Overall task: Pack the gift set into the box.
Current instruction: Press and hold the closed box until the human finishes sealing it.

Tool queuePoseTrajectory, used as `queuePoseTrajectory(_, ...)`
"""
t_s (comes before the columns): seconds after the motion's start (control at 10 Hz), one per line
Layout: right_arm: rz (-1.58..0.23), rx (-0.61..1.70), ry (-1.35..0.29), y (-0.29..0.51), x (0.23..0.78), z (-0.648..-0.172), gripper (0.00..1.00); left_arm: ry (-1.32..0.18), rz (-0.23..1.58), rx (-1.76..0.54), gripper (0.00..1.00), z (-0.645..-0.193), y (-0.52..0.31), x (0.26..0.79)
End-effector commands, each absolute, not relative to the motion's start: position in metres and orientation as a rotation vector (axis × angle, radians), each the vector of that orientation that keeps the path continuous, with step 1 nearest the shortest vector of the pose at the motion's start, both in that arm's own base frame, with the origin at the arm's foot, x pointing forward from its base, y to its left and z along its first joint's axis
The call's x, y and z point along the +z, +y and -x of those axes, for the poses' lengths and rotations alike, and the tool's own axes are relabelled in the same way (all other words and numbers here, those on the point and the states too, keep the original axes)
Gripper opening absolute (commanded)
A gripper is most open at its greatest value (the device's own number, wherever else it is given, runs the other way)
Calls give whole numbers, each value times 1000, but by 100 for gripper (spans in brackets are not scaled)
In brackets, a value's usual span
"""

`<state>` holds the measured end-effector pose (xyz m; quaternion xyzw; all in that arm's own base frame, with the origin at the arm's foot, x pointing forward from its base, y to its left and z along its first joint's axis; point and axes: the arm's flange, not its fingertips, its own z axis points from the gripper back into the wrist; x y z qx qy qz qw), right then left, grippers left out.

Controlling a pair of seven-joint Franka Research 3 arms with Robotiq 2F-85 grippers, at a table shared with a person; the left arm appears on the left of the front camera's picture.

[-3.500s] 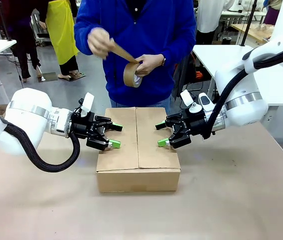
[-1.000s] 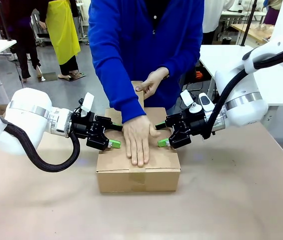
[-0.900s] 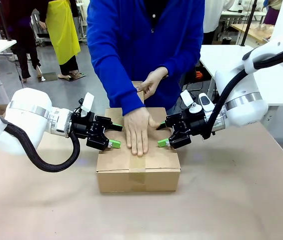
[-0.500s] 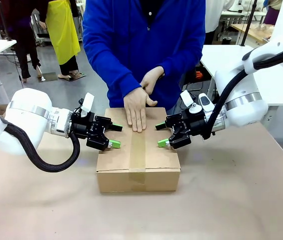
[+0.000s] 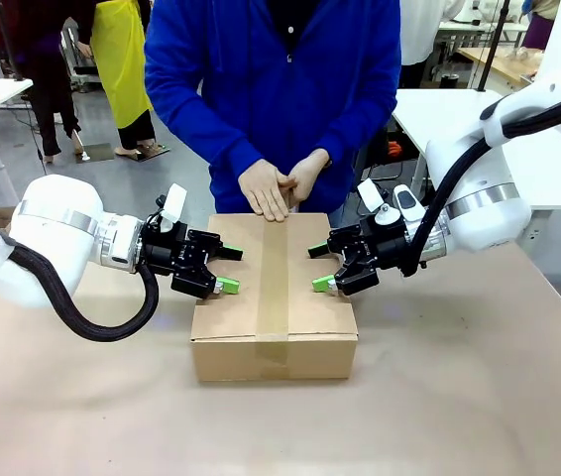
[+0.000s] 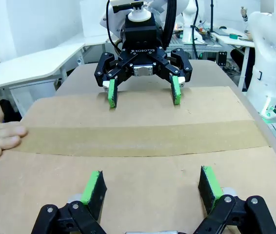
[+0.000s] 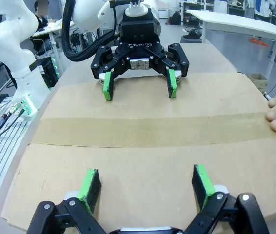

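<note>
The box [image 5: 274, 295], at frame centre on the worktop [image 5: 459, 397], had been taped shut; the person's hands [image 5: 280, 185] were withdrawn to its far edge. Left gripper [image 5: 227, 268] and right gripper [image 5: 319, 266] were held spread on the flaps. Packing was judged nearly complete.

Brown-covered table [image 5: 479, 397]; closed, taped box [image 5: 274, 342] sits directly on it, mid-table.

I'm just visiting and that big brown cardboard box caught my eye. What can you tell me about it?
The brown corrugated cardboard box sits shut on the tan table, its top flaps meeting along the middle under a strip of brown tape that folds down over the near face. The person's hands press at its far edge. The open left gripper and open right gripper rest their green fingertips on the flaps, one on each side of the tape.
</note>
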<state>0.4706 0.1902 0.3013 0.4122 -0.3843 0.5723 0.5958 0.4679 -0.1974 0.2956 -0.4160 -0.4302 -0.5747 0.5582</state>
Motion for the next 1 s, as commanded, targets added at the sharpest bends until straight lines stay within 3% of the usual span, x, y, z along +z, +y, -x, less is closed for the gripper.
queuePoseTrajectory(0.0, -958, 1329, -891, 191, 300, -471, 100, -1013, 974, -1361, 100, -466, -197, 293)
queuePoseTrajectory(0.9, -958, 1329, -891, 191, 300, -471, 100, -1013, 974, -1361, 100, -466, -197, 293)
